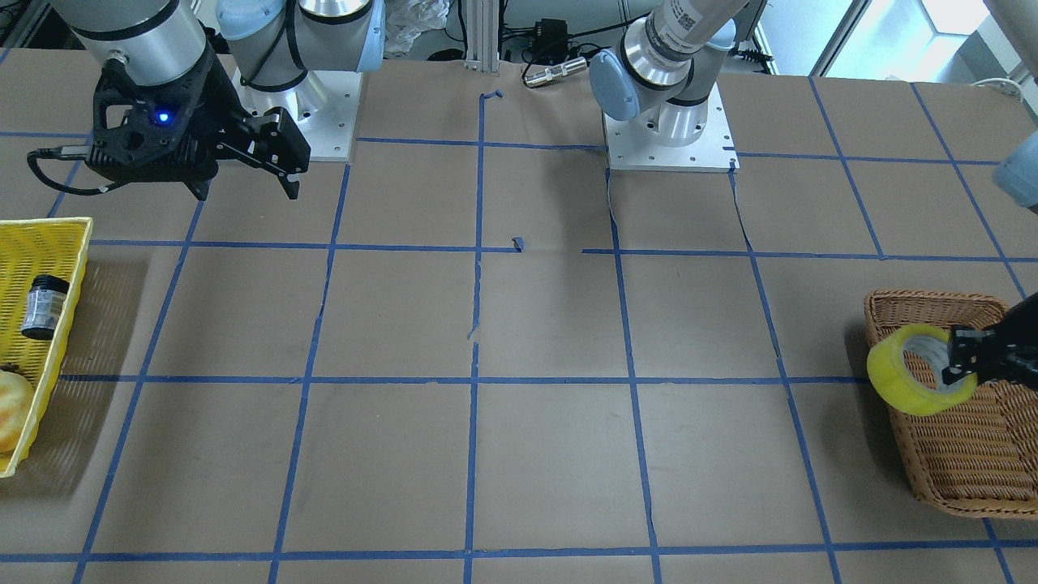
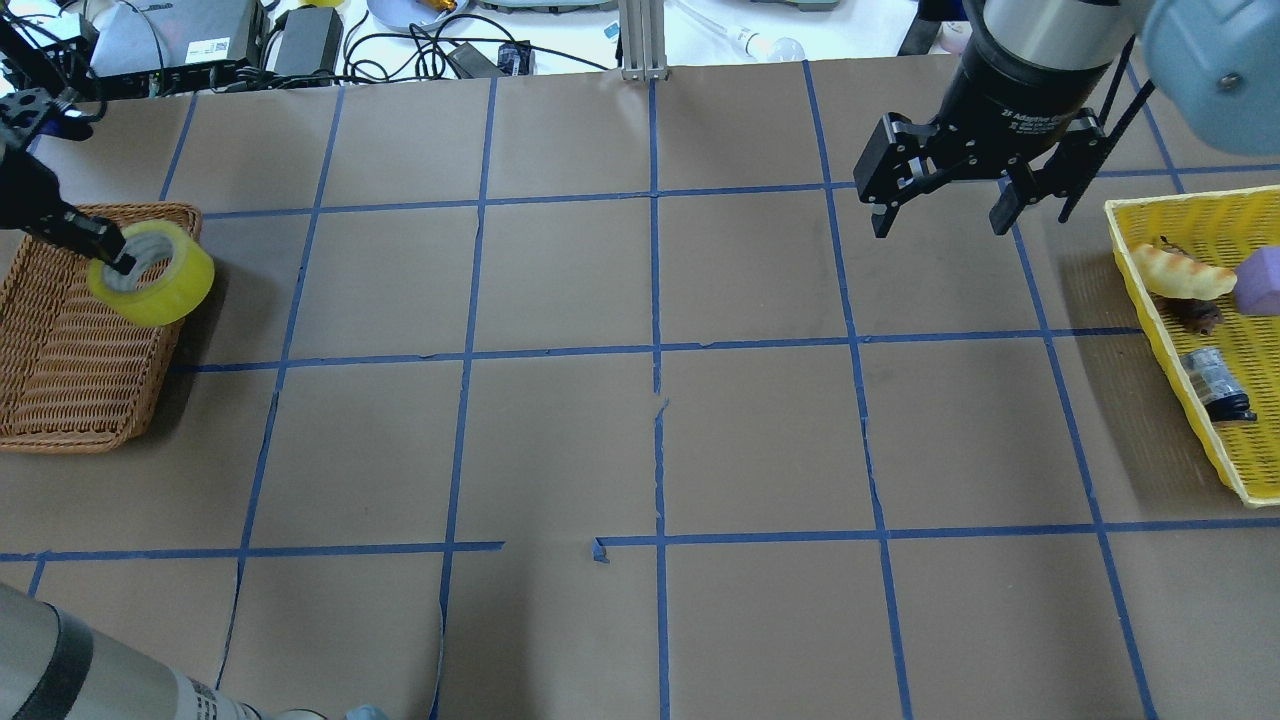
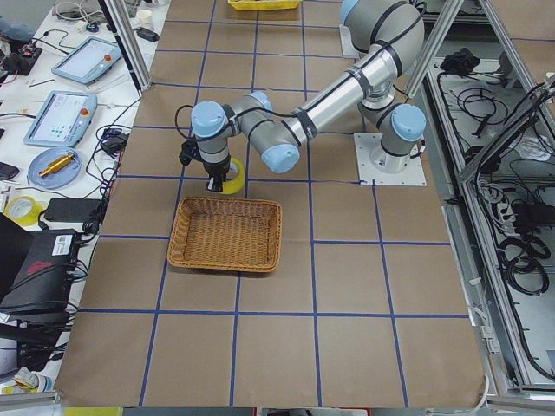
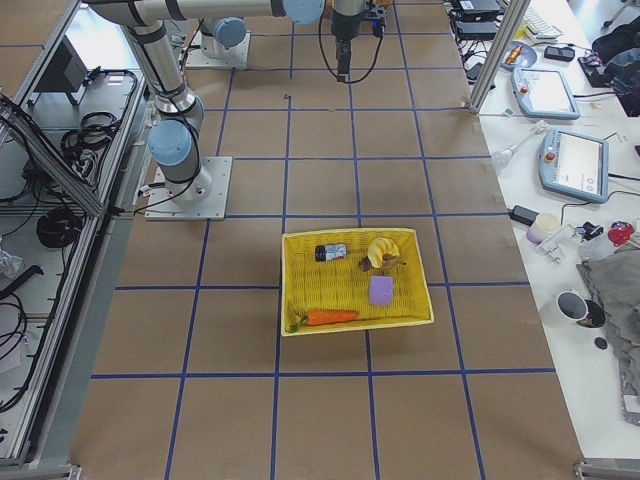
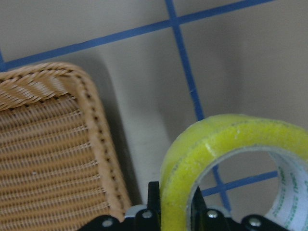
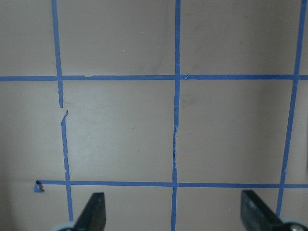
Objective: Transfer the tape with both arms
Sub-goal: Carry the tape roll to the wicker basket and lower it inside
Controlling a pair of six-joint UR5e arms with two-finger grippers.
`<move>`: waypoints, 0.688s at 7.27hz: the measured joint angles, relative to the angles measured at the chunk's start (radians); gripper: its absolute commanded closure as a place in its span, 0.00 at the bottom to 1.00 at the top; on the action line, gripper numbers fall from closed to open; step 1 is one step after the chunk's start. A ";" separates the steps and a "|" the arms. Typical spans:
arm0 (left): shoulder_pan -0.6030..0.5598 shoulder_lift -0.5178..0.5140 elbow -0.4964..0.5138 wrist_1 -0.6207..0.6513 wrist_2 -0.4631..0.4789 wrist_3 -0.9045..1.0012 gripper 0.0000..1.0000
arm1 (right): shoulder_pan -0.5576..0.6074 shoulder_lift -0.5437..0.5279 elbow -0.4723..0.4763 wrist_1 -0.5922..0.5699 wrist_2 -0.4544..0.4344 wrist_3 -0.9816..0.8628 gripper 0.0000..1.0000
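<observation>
Obs: left pincer clamped on tape wall, ring flat, hole axis roughly vertical; right pincer wide open, empty

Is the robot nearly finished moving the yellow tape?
Yes, nearly finished. Done: the left tool grips the yellow tape, lifted over the wicker basket's edge. In hand: holding it up. Left: releasing it in the wicker basket; the right tool is open and empty.

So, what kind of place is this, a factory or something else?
Most likely a robotics research lab: the left arm and right arm are bolted to a papered table marked with a blue tape grid, and teach pendants and loose cables lie on the surrounding benches.
</observation>
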 measured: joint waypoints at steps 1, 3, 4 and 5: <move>0.066 -0.030 0.011 0.038 -0.001 0.088 1.00 | -0.001 -0.001 0.001 -0.003 -0.003 0.000 0.00; 0.134 -0.117 0.044 0.116 -0.020 0.179 1.00 | -0.001 -0.001 0.002 -0.010 -0.005 0.000 0.00; 0.143 -0.155 0.050 0.150 -0.036 0.197 1.00 | -0.002 -0.002 0.003 -0.005 -0.006 0.003 0.00; 0.146 -0.175 0.040 0.168 -0.050 0.203 0.85 | -0.001 -0.002 0.003 0.000 -0.006 0.013 0.00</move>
